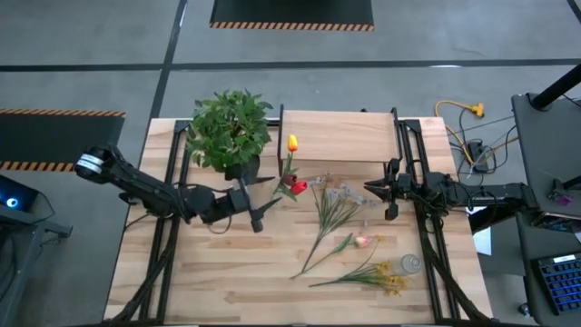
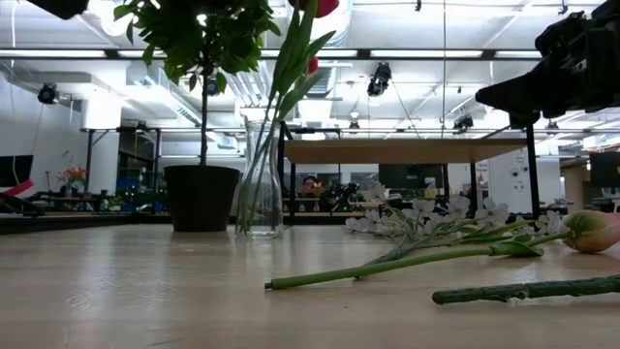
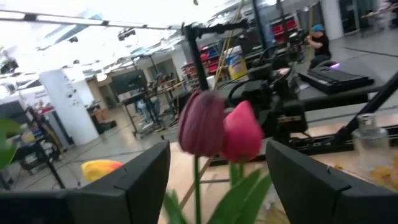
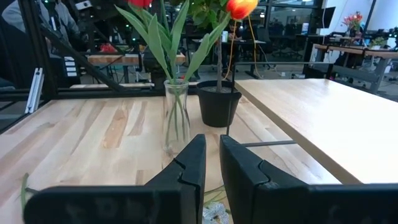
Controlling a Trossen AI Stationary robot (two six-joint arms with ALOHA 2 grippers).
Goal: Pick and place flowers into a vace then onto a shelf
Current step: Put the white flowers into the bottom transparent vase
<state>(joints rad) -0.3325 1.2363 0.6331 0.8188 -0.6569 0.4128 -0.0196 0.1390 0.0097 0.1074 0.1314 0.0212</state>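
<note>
Left gripper spread wide; right gripper nearly closed.

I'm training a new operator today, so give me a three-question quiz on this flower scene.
1. True or false: the vase stands on the shelf.
2. Which tulip colours are in the vase? A) white only B) yellow, red and maroon C) none
3. Fill in: the pink bud lies on the ____.

Key:
1. False; it stands on the table, beside the potted plant.
2. B
3. table, between the left gripper and right gripper.
</note>
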